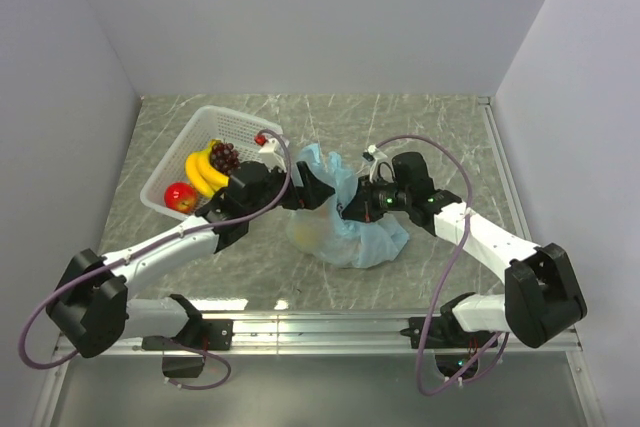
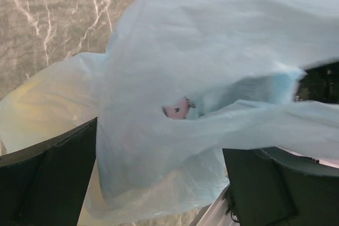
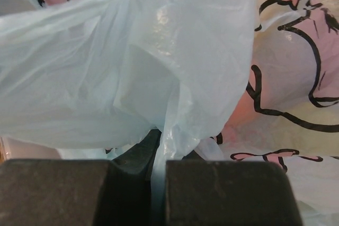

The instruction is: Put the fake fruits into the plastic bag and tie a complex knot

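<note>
The light-blue plastic bag (image 1: 350, 232) lies bunched on the table's middle, and a yellowish fruit (image 1: 310, 232) shows through its film. My left gripper (image 1: 318, 187) is at the bag's left top. In the left wrist view its fingers (image 2: 47, 183) stand wide apart, open, with bag film (image 2: 175, 78) draped between them. My right gripper (image 1: 352, 209) is at the bag's top right. It is shut on a thin strip of the bag (image 3: 159, 146). Yellow bananas (image 1: 205, 172), dark grapes (image 1: 224, 156) and a red apple (image 1: 181, 196) lie in the basket. No knot shows.
The white latticed basket (image 1: 215, 112) stands at the back left, beside my left arm. The marbled grey table (image 1: 430, 127) is walled on three sides. A metal rail (image 1: 330, 327) runs along the near edge. Pink prints with black outlines (image 3: 296, 62) mark the bag.
</note>
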{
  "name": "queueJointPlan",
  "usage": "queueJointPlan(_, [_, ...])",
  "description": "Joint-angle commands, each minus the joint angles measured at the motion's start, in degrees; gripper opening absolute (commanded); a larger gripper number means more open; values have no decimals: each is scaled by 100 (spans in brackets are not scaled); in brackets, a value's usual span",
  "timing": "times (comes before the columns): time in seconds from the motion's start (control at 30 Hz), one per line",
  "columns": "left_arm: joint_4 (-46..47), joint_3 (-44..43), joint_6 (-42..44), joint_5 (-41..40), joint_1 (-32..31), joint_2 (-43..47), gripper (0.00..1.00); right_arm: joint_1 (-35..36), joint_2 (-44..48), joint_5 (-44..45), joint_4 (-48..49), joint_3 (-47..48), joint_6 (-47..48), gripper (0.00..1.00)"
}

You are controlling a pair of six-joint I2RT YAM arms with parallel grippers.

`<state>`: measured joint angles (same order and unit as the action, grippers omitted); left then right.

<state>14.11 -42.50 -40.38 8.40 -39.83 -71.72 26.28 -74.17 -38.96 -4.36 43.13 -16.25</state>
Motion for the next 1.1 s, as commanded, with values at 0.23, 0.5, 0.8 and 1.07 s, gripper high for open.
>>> queueJointPlan(0.23, [-294, -320, 179, -1136, -612, 300, 99, 183, 439, 178, -73, 301, 253, 0])
queueJointPlan(0.5, [-391, -495, 302, -1772, -807, -157, 99, 272, 447, -50, -12, 239, 298, 0])
queueJointPlan(0.8, [56, -303, 522, -1491, -490, -667, 72, 202, 755, -112, 67, -7, 289, 0])
queueJointPlan(1.07, [39, 21, 1145, -894, -253, -290, 45, -386, 843, 416, -109, -147, 122, 0])
